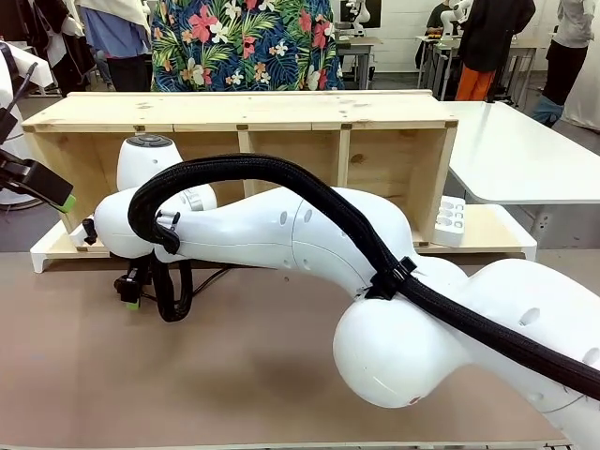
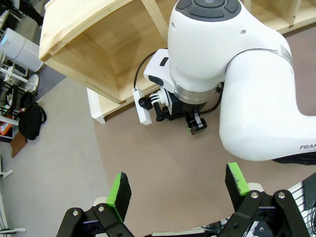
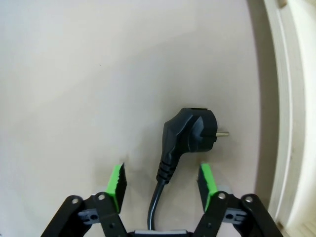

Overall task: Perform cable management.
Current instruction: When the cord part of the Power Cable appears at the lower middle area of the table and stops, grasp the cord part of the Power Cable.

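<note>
Cable [image 3: 156, 198], thin glossy black, ends in a chunky angled plug [image 3: 190, 133].

Wooden shelf [image 1: 244, 122] along brown table's [image 1: 187, 375] far edge, white power strip [image 1: 450, 220] at its right end, floral-shirted person [image 1: 246, 42] behind.

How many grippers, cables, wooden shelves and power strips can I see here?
grippers: 2 (left gripper, right gripper)
cable: 1
wooden shelf: 1
power strip: 1
total: 5
</note>
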Controlling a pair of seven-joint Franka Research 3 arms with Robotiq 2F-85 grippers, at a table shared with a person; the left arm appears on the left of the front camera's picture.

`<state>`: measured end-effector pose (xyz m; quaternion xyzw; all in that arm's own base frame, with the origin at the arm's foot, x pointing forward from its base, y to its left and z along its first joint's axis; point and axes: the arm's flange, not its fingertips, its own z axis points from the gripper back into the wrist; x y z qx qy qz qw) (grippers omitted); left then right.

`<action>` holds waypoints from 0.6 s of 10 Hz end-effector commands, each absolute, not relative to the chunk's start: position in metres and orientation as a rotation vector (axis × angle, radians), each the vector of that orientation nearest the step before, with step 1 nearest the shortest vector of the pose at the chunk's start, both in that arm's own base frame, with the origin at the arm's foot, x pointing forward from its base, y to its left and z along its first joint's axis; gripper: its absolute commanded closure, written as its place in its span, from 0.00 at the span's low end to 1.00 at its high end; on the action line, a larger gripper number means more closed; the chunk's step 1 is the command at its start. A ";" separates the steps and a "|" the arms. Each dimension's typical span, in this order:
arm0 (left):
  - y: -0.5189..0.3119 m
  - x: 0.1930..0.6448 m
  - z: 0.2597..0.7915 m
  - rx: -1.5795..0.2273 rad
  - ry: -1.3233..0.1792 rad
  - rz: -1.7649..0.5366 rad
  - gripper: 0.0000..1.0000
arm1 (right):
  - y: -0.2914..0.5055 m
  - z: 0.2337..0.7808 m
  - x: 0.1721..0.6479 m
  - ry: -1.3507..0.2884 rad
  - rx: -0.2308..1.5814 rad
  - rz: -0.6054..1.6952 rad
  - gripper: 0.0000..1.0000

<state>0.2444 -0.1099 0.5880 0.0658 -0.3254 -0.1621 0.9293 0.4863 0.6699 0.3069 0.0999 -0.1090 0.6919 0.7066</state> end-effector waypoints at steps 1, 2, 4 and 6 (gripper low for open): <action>-0.109 0.246 0.588 0.138 -0.668 -0.336 0.00 | 0.705 0.311 0.513 -0.227 0.223 1.513 0.43; -0.109 0.246 0.588 0.138 -0.668 -0.336 0.00 | 0.705 0.311 0.513 -0.230 0.224 1.511 0.60; -0.109 0.246 0.588 0.138 -0.668 -0.336 0.00 | 0.706 0.310 0.514 -0.240 0.226 1.509 0.80; -0.109 0.246 0.588 0.138 -0.668 -0.336 0.00 | 0.706 0.309 0.514 -0.257 0.230 1.504 1.00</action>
